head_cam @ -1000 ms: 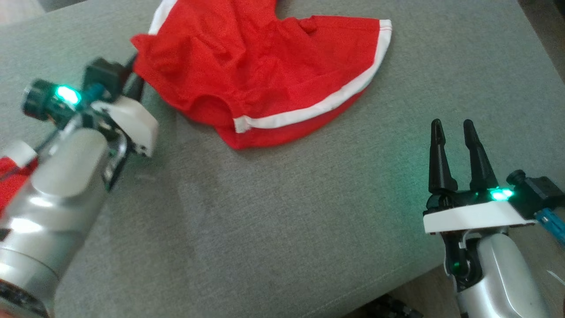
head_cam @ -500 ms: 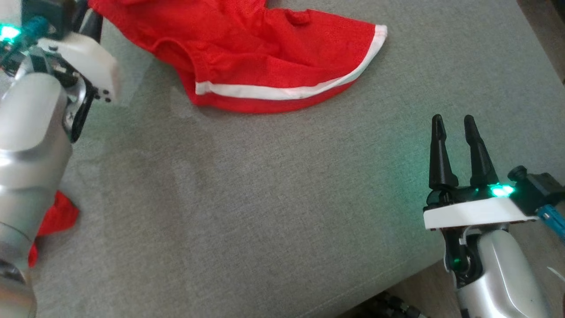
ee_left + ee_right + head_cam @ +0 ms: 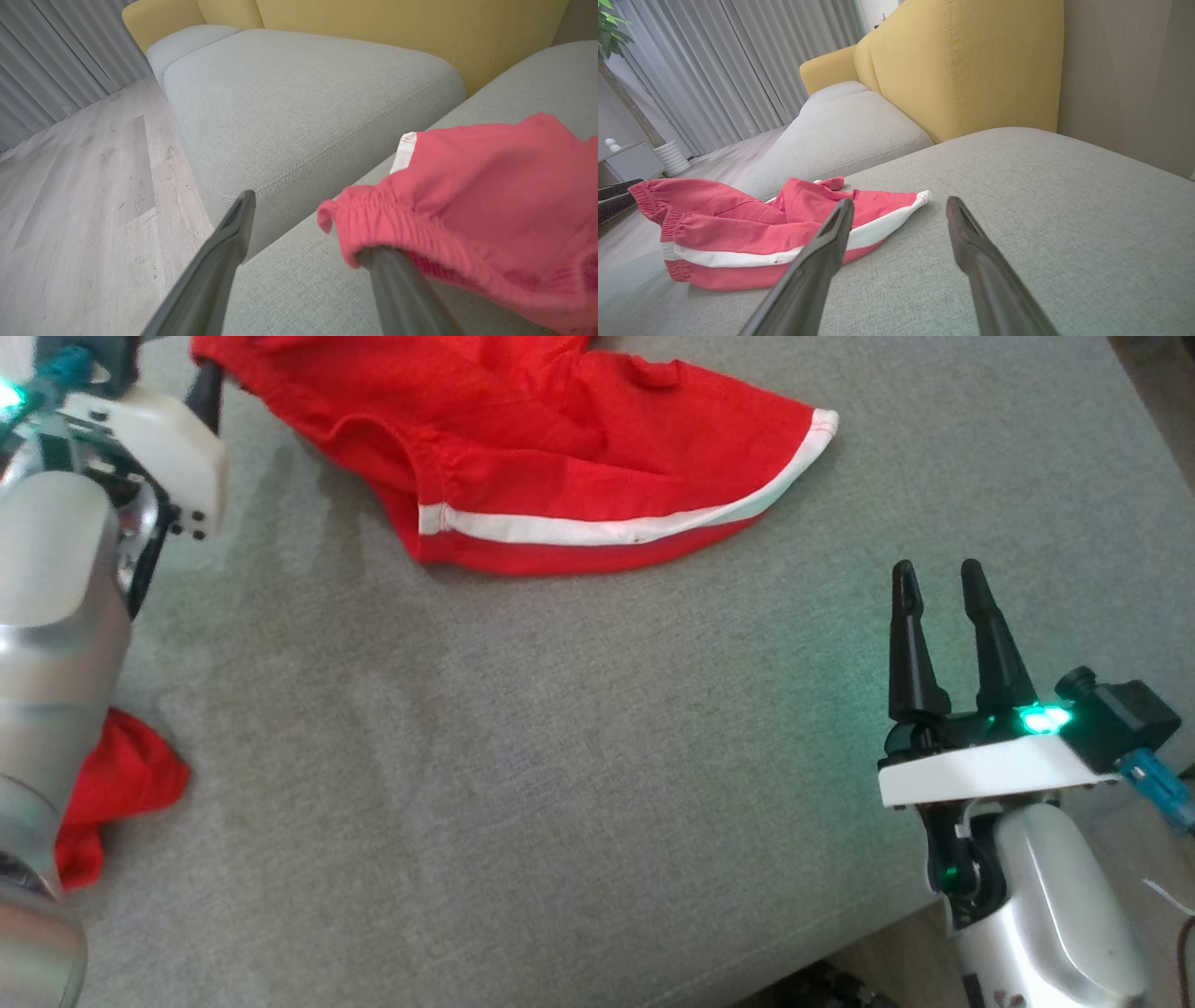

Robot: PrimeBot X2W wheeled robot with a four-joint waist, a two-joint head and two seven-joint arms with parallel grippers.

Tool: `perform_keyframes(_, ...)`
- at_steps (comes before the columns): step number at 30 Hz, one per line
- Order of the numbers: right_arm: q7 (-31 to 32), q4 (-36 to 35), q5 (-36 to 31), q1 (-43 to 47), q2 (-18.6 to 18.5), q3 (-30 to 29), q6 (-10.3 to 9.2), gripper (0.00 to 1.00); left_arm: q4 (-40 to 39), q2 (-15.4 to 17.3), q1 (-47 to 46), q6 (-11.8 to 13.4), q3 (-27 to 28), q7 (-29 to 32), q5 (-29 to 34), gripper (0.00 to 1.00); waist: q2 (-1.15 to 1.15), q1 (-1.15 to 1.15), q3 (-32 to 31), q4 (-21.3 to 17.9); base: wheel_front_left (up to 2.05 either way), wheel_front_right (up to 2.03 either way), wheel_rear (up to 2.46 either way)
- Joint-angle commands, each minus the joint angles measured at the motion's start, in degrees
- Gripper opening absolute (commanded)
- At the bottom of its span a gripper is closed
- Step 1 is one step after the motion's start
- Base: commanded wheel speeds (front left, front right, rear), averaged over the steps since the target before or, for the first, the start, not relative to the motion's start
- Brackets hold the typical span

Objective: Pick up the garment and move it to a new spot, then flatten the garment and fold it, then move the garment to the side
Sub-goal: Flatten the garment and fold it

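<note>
In the left wrist view the left end effector [image 3: 308,226] stands wide open. It clamps nothing, though the garment [image 3: 490,186], red shorts by the look of them, drapes its gathered elastic waistband [image 3: 397,228] over the tip of the 4 o'clock finger. The other finger is bare above the grey sofa seat [image 3: 280,289]. In the head view the garment lies crumpled at 12 o'clock on that seat, with its white stripe [image 3: 597,530] curving along the near edge toward 2 o'clock. The right end effector [image 3: 936,571] hovers at 4 o'clock, well apart from the cloth, its jaws spread and empty. A red patch [image 3: 121,784] shows at 8 o'clock beside the left forearm; I cannot tell whether it belongs to the same garment. In the right wrist view the garment rests at 9 o'clock, its folds heaped, below a yellow backrest [image 3: 971,60]. The cloth looks light, soft and limp, so it will likely sag and bunch when lifted and drag a little on the woven upholstery. The thick waistband or a striped hem corner seems the surest place to pinch. No brand, label or writing can be read.
</note>
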Motion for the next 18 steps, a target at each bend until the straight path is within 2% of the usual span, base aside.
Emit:
perform_keyframes(1,-0.6,-1.4,0.2,-0.3,-0.3,1.3,-0.04,1.00,0.1,1.9,-3.2,0.0,1.9,-0.7,-0.6,1.00,0.00,0.00,-0.6,0.1,0.00,0.00,0.00)
perform_keyframes(8,-0.6,-1.6,-0.5,0.5,-0.3,0.0,-0.04,1.00,1.8,1.4,-1.8,-1.2,1.7,-4.0,-1.1,1.00,0.00,0.00,-4.0,2.2,0.00,0.00,0.00)
perform_keyframes(12,-0.6,-1.6,-2.1,1.4,-0.3,-1.9,-0.04,1.00,1.0,-0.6,1.5,-2.2,1.6,-5.9,-2.3,1.00,0.00,0.00,-7.1,5.5,0.00,0.00,0.00)
perform_keyframes(18,-0.6,-0.8,-5.0,1.8,-0.3,-2.9,-0.04,1.00,-0.9,-3.8,6.5,-4.9,-2.0,-3.1,-2.7,1.00,0.00,0.00,-9.7,9.8,0.00,0.00,0.00)
